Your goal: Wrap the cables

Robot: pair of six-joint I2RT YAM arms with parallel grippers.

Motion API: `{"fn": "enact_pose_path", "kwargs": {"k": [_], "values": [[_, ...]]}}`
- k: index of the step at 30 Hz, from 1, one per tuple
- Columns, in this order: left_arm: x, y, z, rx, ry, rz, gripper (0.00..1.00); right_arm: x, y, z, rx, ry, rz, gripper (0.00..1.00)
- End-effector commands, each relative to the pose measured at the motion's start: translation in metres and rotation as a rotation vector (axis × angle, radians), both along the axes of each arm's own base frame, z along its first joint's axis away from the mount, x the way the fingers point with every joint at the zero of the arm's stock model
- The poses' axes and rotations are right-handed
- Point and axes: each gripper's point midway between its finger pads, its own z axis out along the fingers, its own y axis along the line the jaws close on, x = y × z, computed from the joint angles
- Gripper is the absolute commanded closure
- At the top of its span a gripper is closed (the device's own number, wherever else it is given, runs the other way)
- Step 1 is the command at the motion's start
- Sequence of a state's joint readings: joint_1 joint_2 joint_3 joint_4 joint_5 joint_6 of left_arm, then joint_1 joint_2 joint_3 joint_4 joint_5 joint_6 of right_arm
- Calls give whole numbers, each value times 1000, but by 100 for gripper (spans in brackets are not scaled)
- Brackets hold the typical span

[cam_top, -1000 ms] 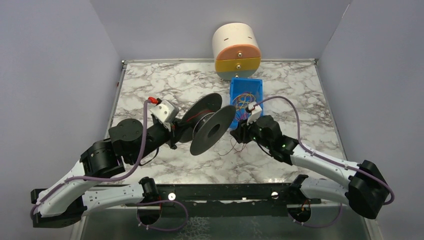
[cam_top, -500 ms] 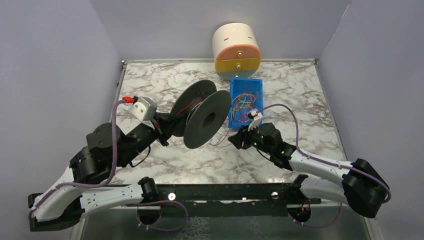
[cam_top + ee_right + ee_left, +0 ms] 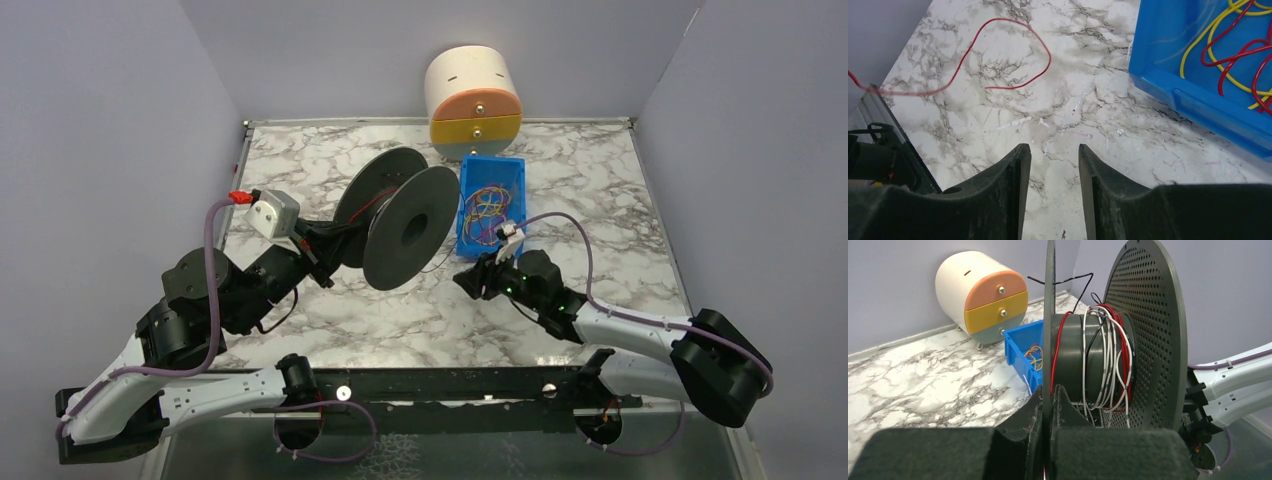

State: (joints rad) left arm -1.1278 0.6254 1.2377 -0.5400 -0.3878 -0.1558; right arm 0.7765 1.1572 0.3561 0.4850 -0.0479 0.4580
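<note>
Left gripper [image 3: 1049, 392] clenched on the thin edge of one flange of black spool [image 3: 405, 240], spool held upright on edge left of centre over marble table [image 3: 600, 190]. Red wire [image 3: 1058, 347] partly wound on hub among white and black wires, more of it loops loose in the air over table far-left of right gripper [image 3: 1054, 150], which is released, empty, just near blue bin [image 3: 1168, 82]

Bright, soft, even light from above; faint shadow on the bench [image 3: 430, 320] beneath the left end effector [image 3: 338, 240]. Blurred at its fingers [image 3: 1018, 427], sharp on the spool [image 3: 1098, 360] beyond.
</note>
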Motion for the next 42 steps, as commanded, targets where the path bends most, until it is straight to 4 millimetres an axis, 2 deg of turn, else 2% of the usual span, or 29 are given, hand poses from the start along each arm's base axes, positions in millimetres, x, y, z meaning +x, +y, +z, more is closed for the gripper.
{"fn": "enact_pose_path", "kwargs": {"k": [1,9,16,28,34,38,42], "values": [[-1,8,40,-151,-48,15,100,8,7,14,65,-34,-6,53],[1,5,41,-147,-44,21,100,11,25,21,92,-52,59,49],[2,1,39,-143,-37,17,100,-7,47,32,159,-95,232,47],[2,-7,42,-142,-40,-6,100,-28,62,52,198,-326,450,39],[2,-7,47,-147,-44,-5,100,-32,67,49,204,-483,527,34],[2,-10,47,-145,-43,-12,100,-34,74,49,232,-519,564,28],[2,-12,46,-144,-40,-18,100,-32,80,47,244,-547,581,27]]}}
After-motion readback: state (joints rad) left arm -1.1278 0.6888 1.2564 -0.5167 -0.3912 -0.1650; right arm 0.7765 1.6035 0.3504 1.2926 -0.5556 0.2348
